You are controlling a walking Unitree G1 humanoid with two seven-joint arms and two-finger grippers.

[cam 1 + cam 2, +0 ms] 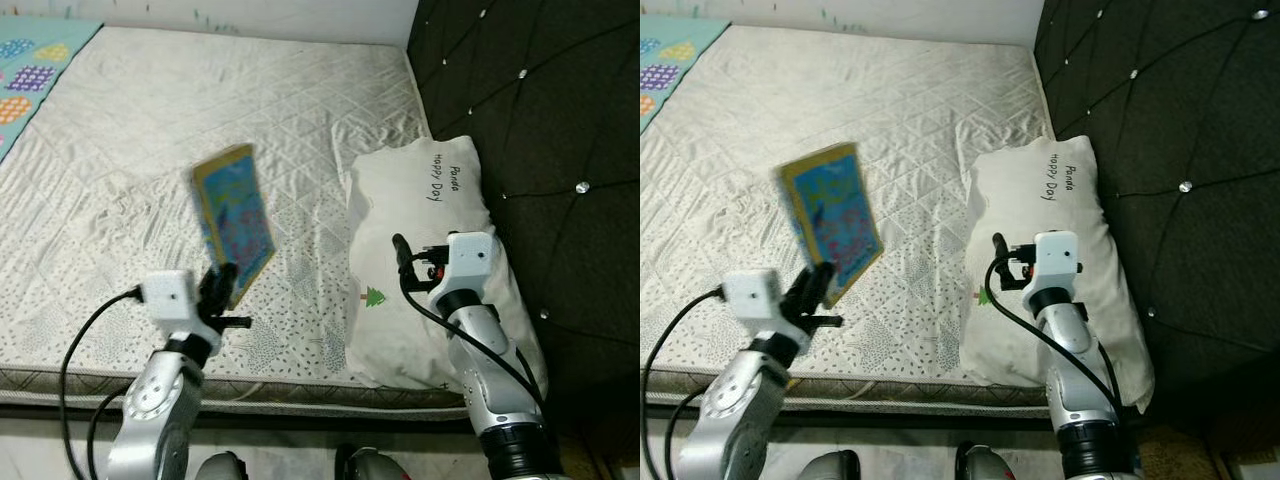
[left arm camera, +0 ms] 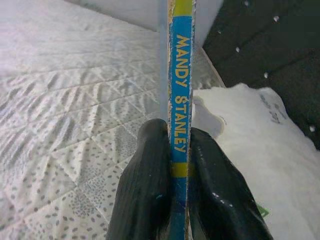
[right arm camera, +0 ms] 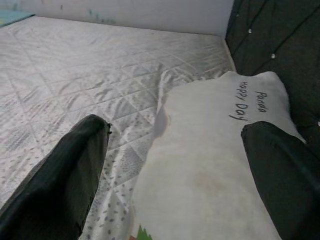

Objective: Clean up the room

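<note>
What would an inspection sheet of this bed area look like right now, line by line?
Surface: bare quilted mattress, white, wrinkled near the middle.
Job's things: book, blue cover with yellow edge, held upright above the mattress; spine reads Mandy Stanley.
Clutter: white pillow at the headboard side, printed Panda Happy Day; patterned mat at the mattress's far left corner.
Grippers: left gripper shut on the book's lower edge; right gripper open, fingers spread above the pillow, holding nothing.
Cables: black cable looping from the left wrist; another along the right forearm.
Surroundings: dark tufted headboard on the right; pale wall beyond the bed.
</note>
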